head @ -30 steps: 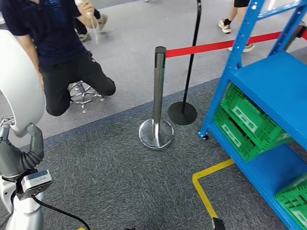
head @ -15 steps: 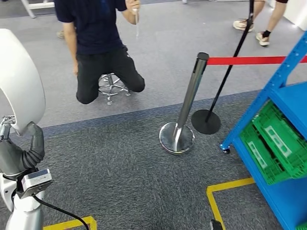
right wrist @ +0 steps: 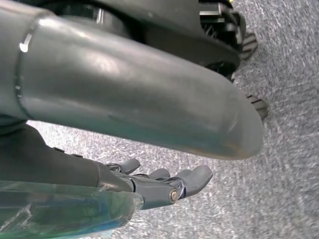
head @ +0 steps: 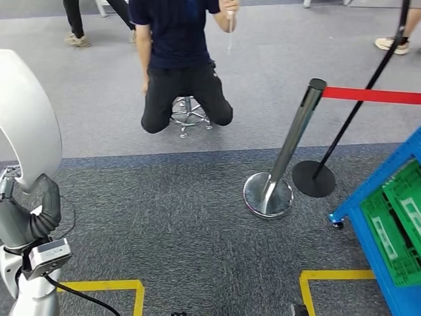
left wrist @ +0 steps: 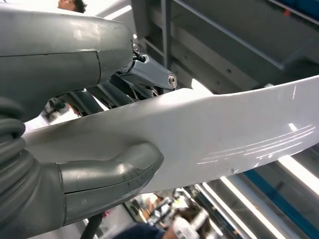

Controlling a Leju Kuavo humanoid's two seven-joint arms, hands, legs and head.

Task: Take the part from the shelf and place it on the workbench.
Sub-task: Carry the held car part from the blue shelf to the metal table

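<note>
Left hand: your robot's left hand (head: 35,214) grips a white curved shell part (head: 25,112) at the far left of the head view. At the wrist, the thumb (left wrist: 112,169) lies flat against the glossy white surface, with the rest of the hand on the other side.
Task part: it is held up in that hand, well apart from the shelf.
Floor tape: yellow tape (head: 106,286) marks a corner on the dark carpet just beside the left arm.
Person: someone in dark clothes (head: 181,59) sits on a wheeled stool (head: 187,113) on the lighter carpet beyond.
Barrier: a chrome stanchion (head: 293,141) shows tilted in your head view, its red belt (head: 372,95) running right. A black pole's round base (head: 312,178) sits just beside it.
Shelf: the blue shelf (head: 382,172) shows at the right edge, holding green crates (head: 397,230).
Right hand: your right hand (right wrist: 124,99) hangs over the carpet, its fingers (right wrist: 188,180) stretched out and holding nothing.
</note>
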